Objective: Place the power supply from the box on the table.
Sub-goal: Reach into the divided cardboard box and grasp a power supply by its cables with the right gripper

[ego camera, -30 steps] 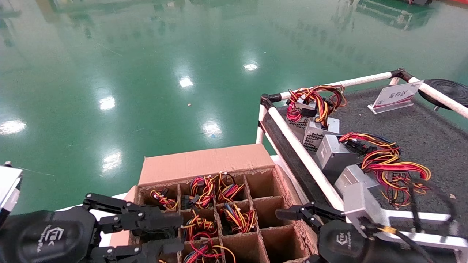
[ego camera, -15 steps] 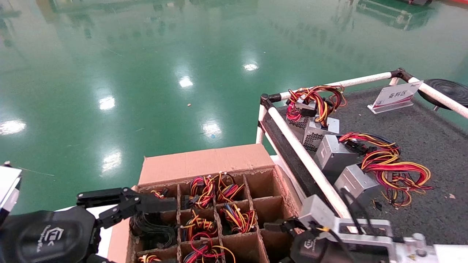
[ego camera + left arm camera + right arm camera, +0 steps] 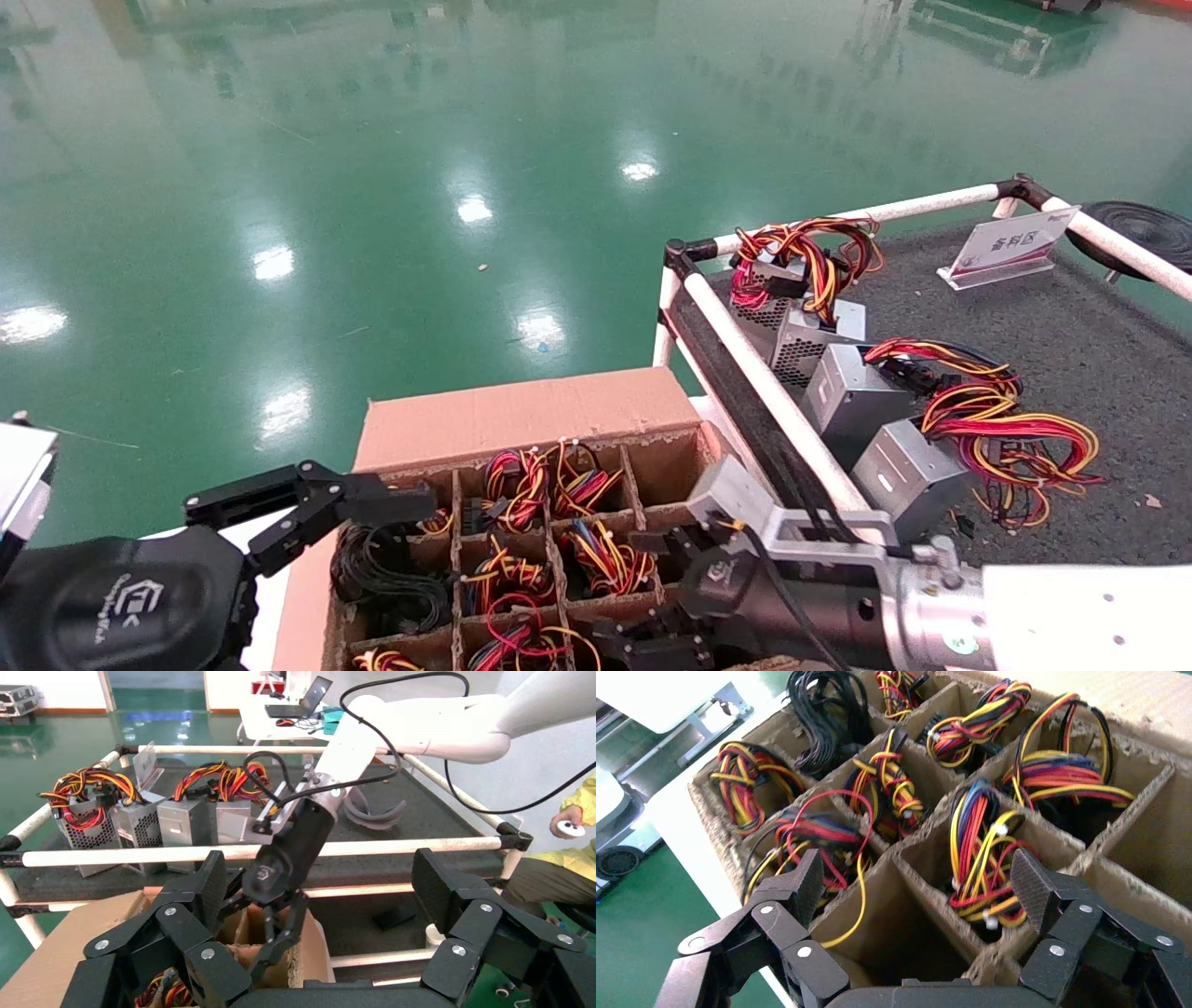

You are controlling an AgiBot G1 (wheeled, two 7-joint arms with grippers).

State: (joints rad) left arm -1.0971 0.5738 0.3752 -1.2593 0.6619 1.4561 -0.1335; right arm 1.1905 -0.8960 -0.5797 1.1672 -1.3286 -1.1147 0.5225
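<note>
- Head view: The box sits at about 6 o'clock. Many of its square holes have power supplies with bright wires poking up. The table is at 3 o'clock. Four power supplies already lie there in a row by the white rail. The right gripper hangs low over the box, near its right side. The left gripper waits at the box's left edge, wide open, holding nothing.
- Left wrist view: The right gripper points down into the box, fingers spread. I think it holds nothing, but the fingertips are partly hidden.
- Right wrist view: The right gripper is wide open and empty. One finger is over a hole full of wires; between the fingers is an empty hole.
- So some of the job looks done. The next power supply is in the box, not yet grabbed. It must be gripped, lifted and set on the table.
</note>
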